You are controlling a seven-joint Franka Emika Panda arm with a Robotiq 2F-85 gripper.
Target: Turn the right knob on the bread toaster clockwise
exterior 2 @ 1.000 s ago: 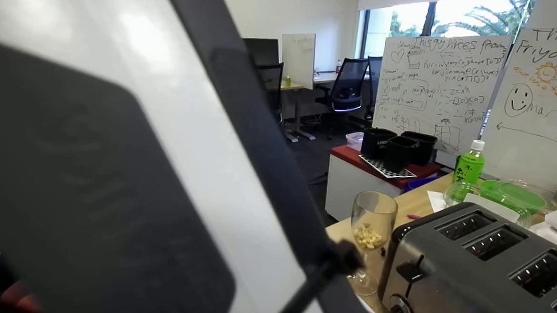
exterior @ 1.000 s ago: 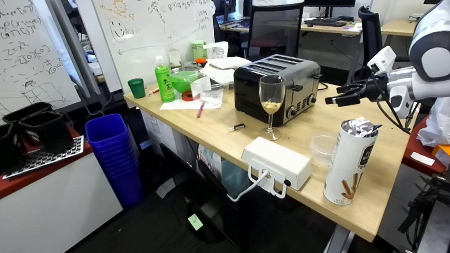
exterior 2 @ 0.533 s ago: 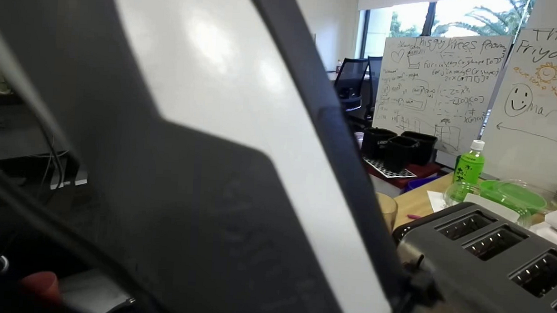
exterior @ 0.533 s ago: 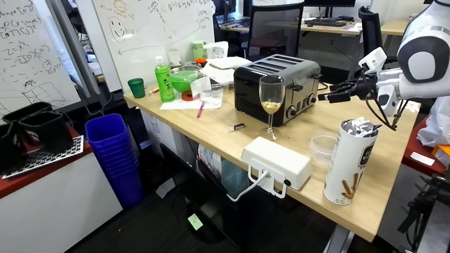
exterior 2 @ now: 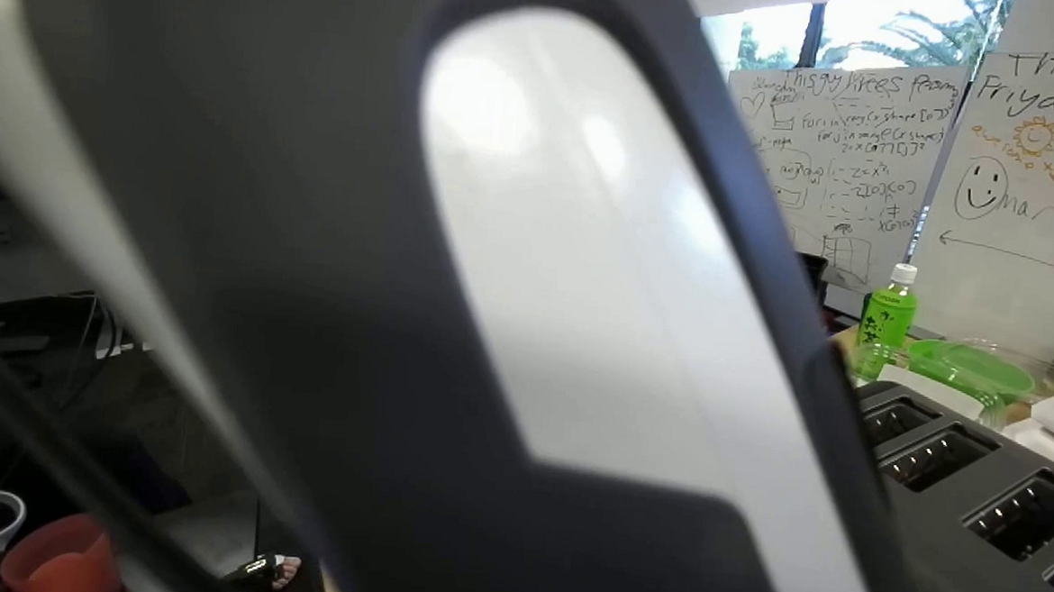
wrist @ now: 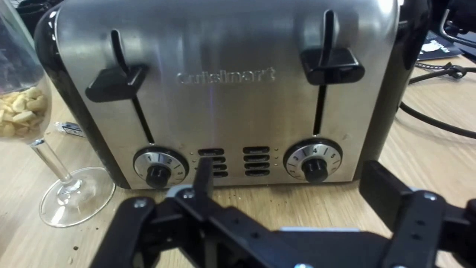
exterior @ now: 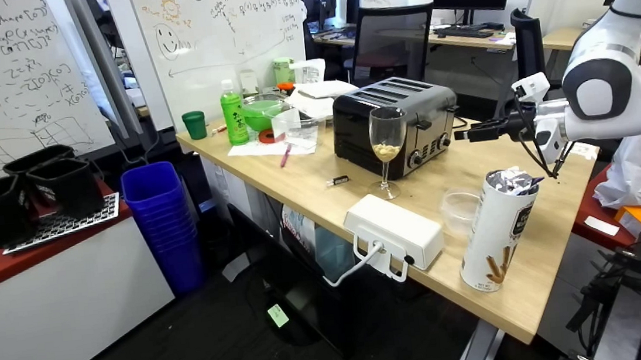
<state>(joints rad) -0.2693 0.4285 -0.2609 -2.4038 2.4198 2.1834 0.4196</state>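
Note:
The chrome bread toaster stands on the table, its front facing my gripper; it fills much of the wrist view. In an exterior view the arm hides its front. Its right knob is a black cap on a silver dial, with the 4 near the top. The left knob has 1 and 2 near the top. My gripper is open and empty, short of the toaster front. Its fingers appear on either side of the right knob, the left one overlapping the buttons. It also shows in an exterior view.
A stemmed glass with nuts stands close by the toaster's left side. A black cord lies to its right. A white box, a clear tub and a tall patterned canister stand near the table's front edge.
The arm and gripper have moved closer to the toaster and slightly down, with a small turn of the wrist. The arm now covers the glass and the toaster front in an exterior view.

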